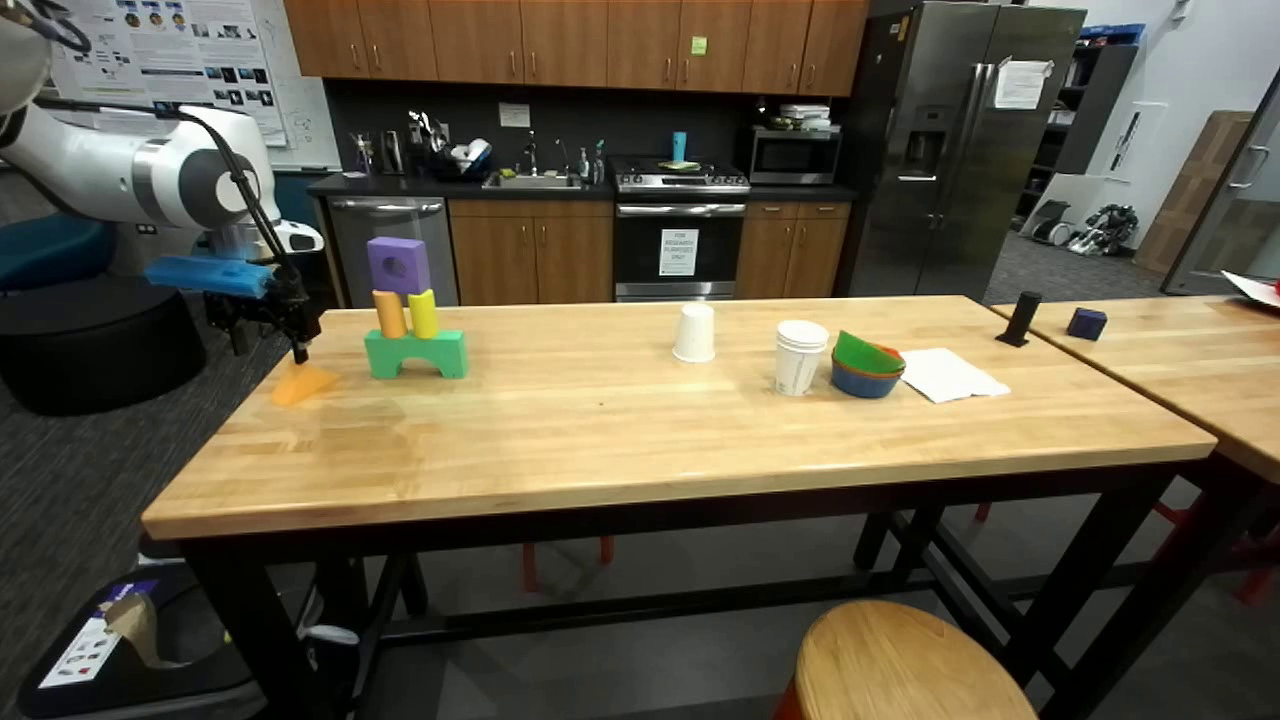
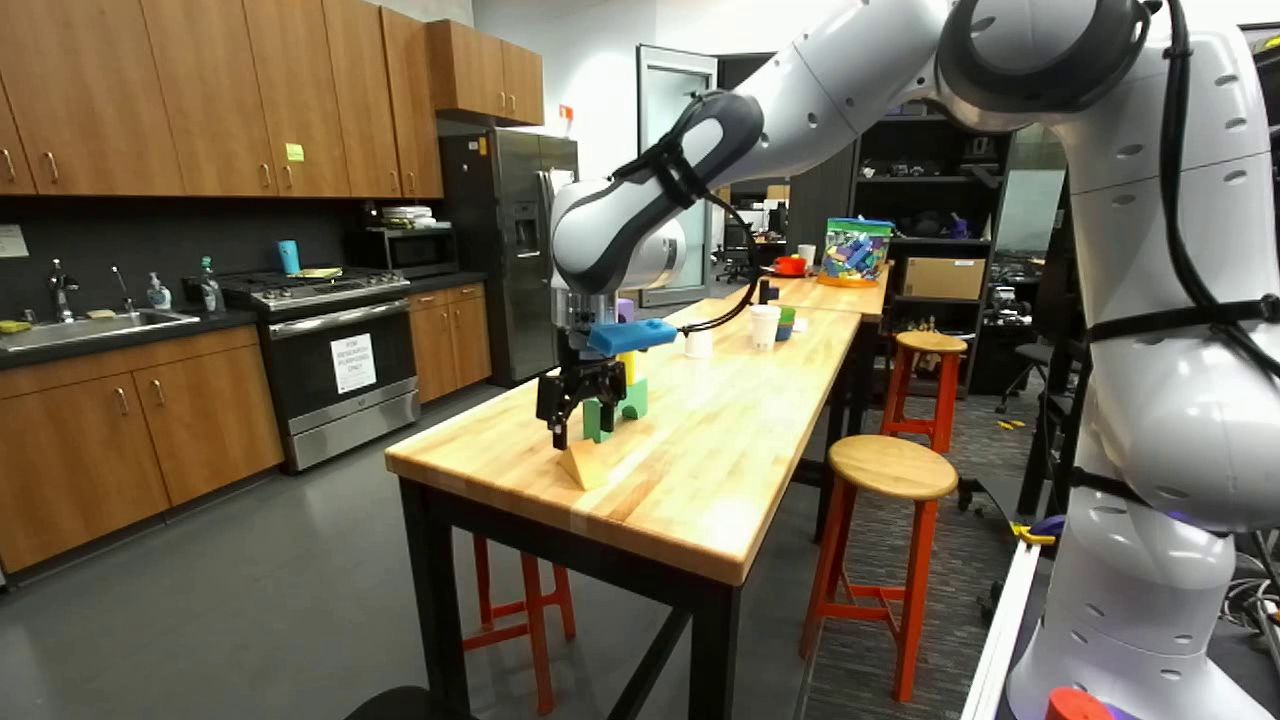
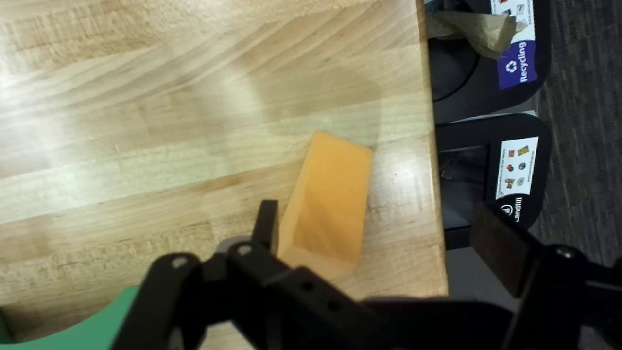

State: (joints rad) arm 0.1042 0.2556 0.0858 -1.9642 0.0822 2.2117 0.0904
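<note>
- Black fingers point(image 3: 505, 248) of the tool point(image 3: 382, 234) stand closest to the lens in the wrist view, spread wide apart with nothing gripped.
- Seen from the wrist, an orange wedge block point(image 3: 335, 199) shows in the gap, close to one fingertip; whether the two touch cannot be told.
- It rests on the counter point(image 3: 170, 121), near the edge at one end; both exterior views show the tool hanging low, right by the block.
- Near the wedge but apart from it, a green arch block point(image 1: 417, 354) stands upright, carrying an orange cylinder point(image 1: 390, 313) and a yellow cylinder point(image 1: 424, 313).
- Across both cylinders lies a purple block point(image 1: 405, 285) with a round hole.
- Farther along come an upturned white cup point(image 1: 694, 333) and an upright stack of paper cups point(image 1: 798, 365).
- Just beside the stack sit nested bowls point(image 1: 866, 383), the green one tilted, with white paper point(image 1: 950, 375) next to them.
- Beyond, a second counter point(image 1: 1170, 350) bears a dark blue cube point(image 1: 1087, 323).
- Past the near edge, lower down, are a recycling bin point(image 3: 466, 109) and a landfill bin point(image 3: 466, 130).
- Outermost, a stove point(image 1: 680, 225) and a refrigerator point(image 1: 940, 205) stand in the background.
</note>
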